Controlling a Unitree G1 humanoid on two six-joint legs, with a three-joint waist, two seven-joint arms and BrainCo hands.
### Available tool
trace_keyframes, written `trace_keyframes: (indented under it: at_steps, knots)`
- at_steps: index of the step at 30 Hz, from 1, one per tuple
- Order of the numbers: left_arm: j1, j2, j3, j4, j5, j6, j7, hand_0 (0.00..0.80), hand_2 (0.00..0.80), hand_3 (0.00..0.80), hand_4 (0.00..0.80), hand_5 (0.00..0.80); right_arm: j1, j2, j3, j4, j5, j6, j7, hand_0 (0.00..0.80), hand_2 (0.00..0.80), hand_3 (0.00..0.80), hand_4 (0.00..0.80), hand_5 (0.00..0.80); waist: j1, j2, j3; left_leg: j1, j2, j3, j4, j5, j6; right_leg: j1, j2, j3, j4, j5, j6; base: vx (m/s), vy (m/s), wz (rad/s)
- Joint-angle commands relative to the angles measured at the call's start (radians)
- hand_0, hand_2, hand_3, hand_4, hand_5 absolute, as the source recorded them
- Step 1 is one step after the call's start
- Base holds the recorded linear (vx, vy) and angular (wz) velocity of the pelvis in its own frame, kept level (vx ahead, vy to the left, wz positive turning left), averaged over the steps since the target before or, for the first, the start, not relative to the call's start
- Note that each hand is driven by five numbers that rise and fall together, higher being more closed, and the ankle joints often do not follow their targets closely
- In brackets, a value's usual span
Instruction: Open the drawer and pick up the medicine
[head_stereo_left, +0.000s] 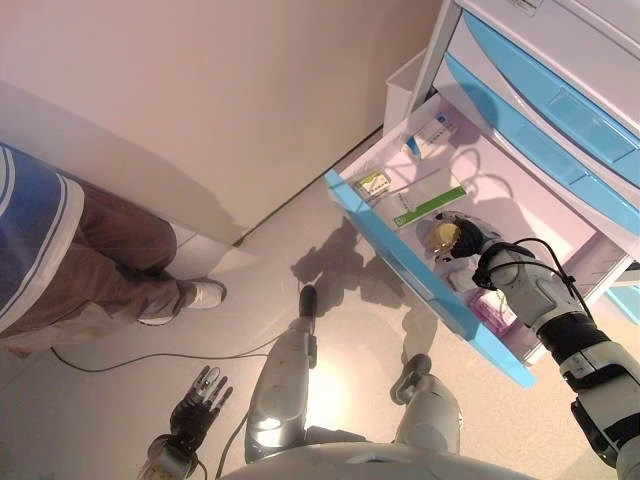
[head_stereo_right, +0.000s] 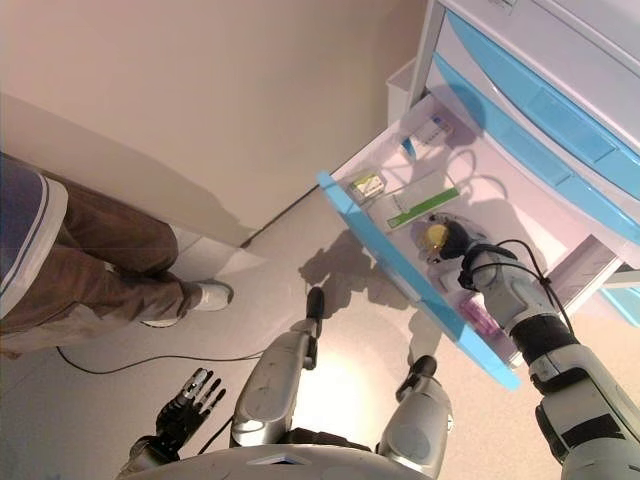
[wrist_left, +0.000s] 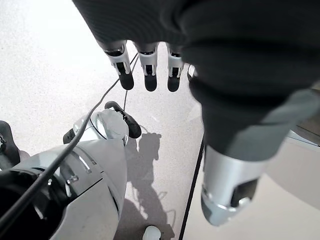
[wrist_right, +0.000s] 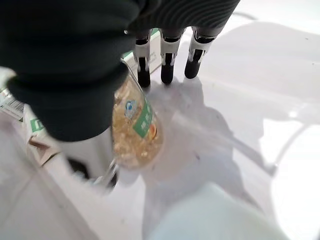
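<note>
Right hand (head_stereo_left: 468, 240) inside open drawer (head_stereo_left: 425, 275), fingers straight, bottle (wrist_right: 136, 129) under palm btwn thumb and fingers, ungripped; left hand (head_stereo_left: 198, 400) relaxed, idle, far off.

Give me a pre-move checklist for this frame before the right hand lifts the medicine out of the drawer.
1. Drawer open: ok.
2. Right hand in the drawer at the amber bottle: ok.
3. Fingers closed round the bottle: cannot tell; they look straight and the thumb is hidden.
4. Bottle clear of the green-striped box: ok, apart.
5. Left hand idle, low by the floor: ok.
6. Person away from the drawer: ok.
</note>
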Motion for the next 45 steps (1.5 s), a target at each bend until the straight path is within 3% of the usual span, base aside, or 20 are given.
trace_keyframes:
  at_steps: [1,16,31,45]
  knots:
    - [0.022,0.027,-0.047,-0.015,0.005,-0.017,-0.009,0.0,0.0,0.0,0.0,0.0,-0.05,0.011,0.036,-0.015,-0.017,-0.016,-0.008,0.8,0.8,0.8,0.8,0.8,0.032,-0.006,-0.006,0.064,0.068,-0.047,0.105,-0.116,-0.034,-0.061,-0.033,0.014,-0.027,0.166,0.004,0.0,0.0,0.0]
    - [0.02,0.028,-0.049,-0.025,0.003,-0.016,-0.006,0.0,0.0,0.0,0.0,0.0,-0.056,0.002,0.04,-0.01,-0.015,-0.032,-0.005,0.8,0.8,0.8,0.8,0.8,0.031,-0.007,-0.008,0.067,0.069,-0.045,0.099,-0.115,-0.034,-0.06,-0.03,0.015,-0.033,0.167,0.004,0.0,0.0,0.0]
    - [0.031,0.022,-0.033,-0.031,0.014,-0.016,-0.002,0.0,0.0,0.0,0.0,0.0,-0.008,-0.003,-0.003,-0.086,0.012,-0.092,-0.028,0.8,0.8,0.8,0.8,0.8,0.013,-0.014,-0.027,0.094,0.076,-0.03,0.08,-0.115,-0.035,-0.041,-0.023,0.019,-0.052,0.172,0.008,0.0,0.0,0.0]
    - [0.045,0.008,-0.012,-0.02,0.032,-0.022,0.009,0.0,0.0,0.0,0.0,0.0,0.048,-0.044,-0.103,-0.322,0.111,-0.135,0.032,0.8,0.8,0.8,0.8,0.8,-0.029,-0.033,-0.069,0.143,0.089,0.003,0.048,-0.116,-0.039,-0.013,-0.003,0.035,-0.083,0.176,0.012,0.012,-0.013,-0.05]
